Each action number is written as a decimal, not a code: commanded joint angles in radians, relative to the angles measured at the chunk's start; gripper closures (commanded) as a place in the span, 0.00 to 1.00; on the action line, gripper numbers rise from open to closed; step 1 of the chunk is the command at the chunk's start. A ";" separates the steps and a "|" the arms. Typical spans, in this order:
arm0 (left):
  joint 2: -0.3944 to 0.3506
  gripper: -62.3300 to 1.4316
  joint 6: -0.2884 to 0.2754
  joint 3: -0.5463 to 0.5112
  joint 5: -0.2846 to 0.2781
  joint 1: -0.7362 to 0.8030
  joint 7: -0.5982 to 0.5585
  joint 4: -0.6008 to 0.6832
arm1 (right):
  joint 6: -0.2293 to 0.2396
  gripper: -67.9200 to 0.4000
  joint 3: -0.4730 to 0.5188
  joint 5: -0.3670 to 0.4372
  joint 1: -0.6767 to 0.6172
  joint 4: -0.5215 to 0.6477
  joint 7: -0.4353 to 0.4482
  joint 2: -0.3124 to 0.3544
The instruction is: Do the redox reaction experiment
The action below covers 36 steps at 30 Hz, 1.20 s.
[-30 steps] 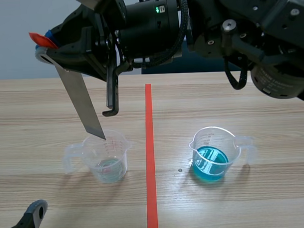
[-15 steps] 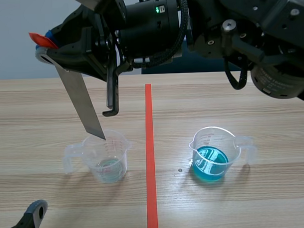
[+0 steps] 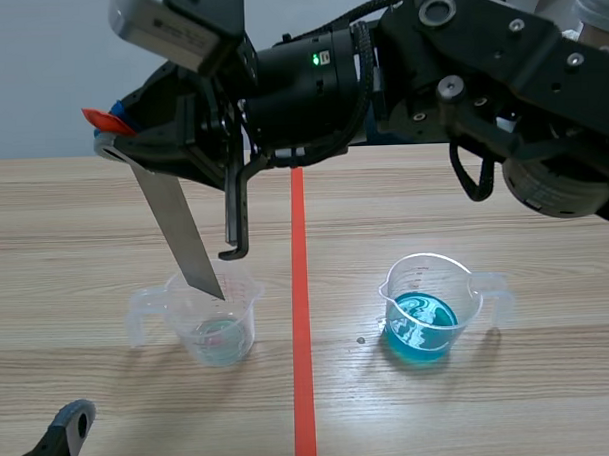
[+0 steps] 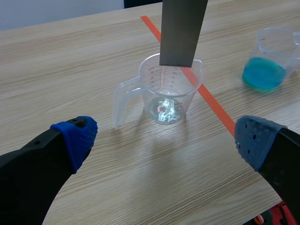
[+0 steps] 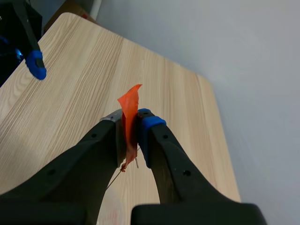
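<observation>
My right end effector (image 5: 130, 124) is clamped on the top of a flat grey metal strip (image 3: 174, 218), pinching it through the orange-red tape tab (image 5: 129, 103) stuck there. Over the last second that arm has dropped. The strip's lower corner, which hung just above the rim of the clear plastic measuring cup of shallow pale liquid (image 3: 216, 316), now sits inside the cup's mouth. From the left wrist view the tip looks to be at about rim level, above the liquid at the bottom. I judge the dip has started but metal and solution have not yet met. More descent is needed, kept centred so the strip does not nudge this light cup's wall. The cup itself has not shifted. My left end effector (image 4: 165, 138) is spread wide, holding nothing, low on the robot's side of that cup. Across the orange-red tape line (image 3: 301, 318) from the cup, the second clear measuring cup of bright blue liquid (image 3: 425, 309) stands untouched on the wooden counter (image 3: 84, 216).
</observation>
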 commanded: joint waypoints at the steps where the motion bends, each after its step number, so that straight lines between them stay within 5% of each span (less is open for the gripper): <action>1: 0.005 0.00 -0.006 -0.006 -0.003 -0.003 -0.017 0.014 | 0.006 0.98 -0.013 -0.013 0.017 -0.018 0.029 -0.006; 15: 0.005 0.00 -0.006 -0.006 -0.003 -0.003 -0.017 0.014 | 0.006 0.98 -0.063 -0.303 0.018 -0.195 0.235 -0.085; 30: 0.005 0.00 -0.006 -0.006 -0.003 -0.003 -0.017 0.014 | 0.006 0.98 -0.094 -0.643 0.018 -0.294 0.539 -0.087; 36: 0.005 0.00 -0.006 -0.006 -0.003 -0.003 -0.017 0.014 | 0.006 0.98 -0.094 -0.736 0.018 -0.302 0.591 -0.086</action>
